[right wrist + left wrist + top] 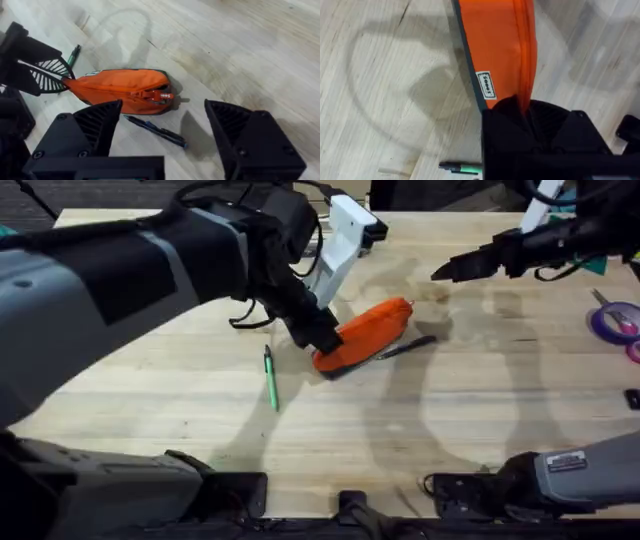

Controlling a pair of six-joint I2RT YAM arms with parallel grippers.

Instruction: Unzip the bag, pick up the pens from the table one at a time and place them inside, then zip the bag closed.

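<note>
While left end effector (322, 340) pinches bag (368, 332) end, right end effector (162, 132) open above, black pen (405, 347) alongside.

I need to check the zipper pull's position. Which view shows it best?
The right wrist view: the zipper pull sits in plain sight at the bag's end nearest the black pen. Overhead, the bag is too small; the left wrist view shows only the zipper line.

The bag (365, 332) is bright orange, with a dark teal base edge and a small white label printed in dark characters (unreadable). One pen (270, 377) is green with a dark tip; the other pen (405, 348) is black. The surface (470, 410) is pale wood with visible grain. Both tools, left (322, 338) and right (445, 272), are black.
</note>
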